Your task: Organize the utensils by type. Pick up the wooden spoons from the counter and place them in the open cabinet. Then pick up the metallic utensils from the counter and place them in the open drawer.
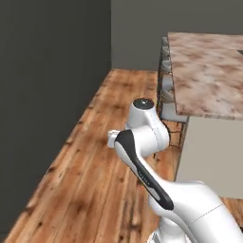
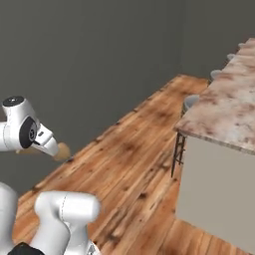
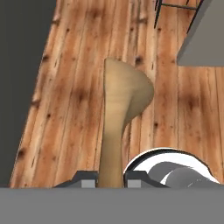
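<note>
gripper (image 3: 110,178) clenched on handle of the larger wooden spoon (image 3: 120,111), bowl sticking out ahead (light, stiff, smooth wood, may pivot; grip mid-handle is steadier)

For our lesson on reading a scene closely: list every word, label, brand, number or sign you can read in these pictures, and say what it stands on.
No readable text anywhere.
Robot arm: small pale marks on the dark strip, too blurred to read.
Wooden spoon, held in the gripper: plain.
Counter: mottled stone, no lettering.
Floor: wood grain, no signs.
</note>
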